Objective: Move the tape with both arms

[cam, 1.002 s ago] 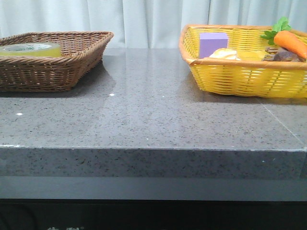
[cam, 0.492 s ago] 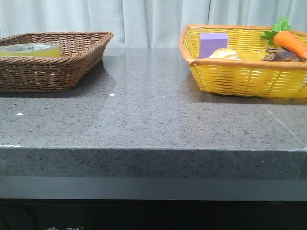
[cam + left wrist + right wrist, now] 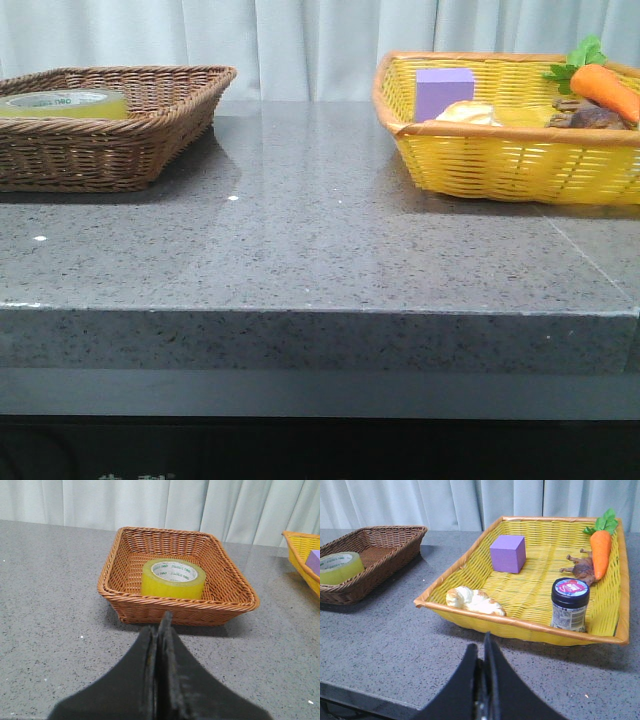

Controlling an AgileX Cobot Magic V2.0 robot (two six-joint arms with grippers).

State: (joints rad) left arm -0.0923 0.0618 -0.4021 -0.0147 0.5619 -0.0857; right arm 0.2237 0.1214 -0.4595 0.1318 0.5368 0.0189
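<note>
In the front view we see the tape (image 3: 65, 102) lying flat in the brown basket (image 3: 150, 130) on the grey worktop (image 3: 320, 240), well apart from the yellow basket (image 3: 500, 160); neither arm shows here. In the left wrist view our left fingers (image 3: 159, 645) are pressed together, empty, with the tape straight ahead of their tips inside the brown basket. In the right wrist view our right fingers (image 3: 484, 660) are likewise together, just short of the yellow basket holding a purple block (image 3: 508, 553), carrot (image 3: 600, 550), jar (image 3: 569, 605) and pastry (image 3: 472, 601).
</note>
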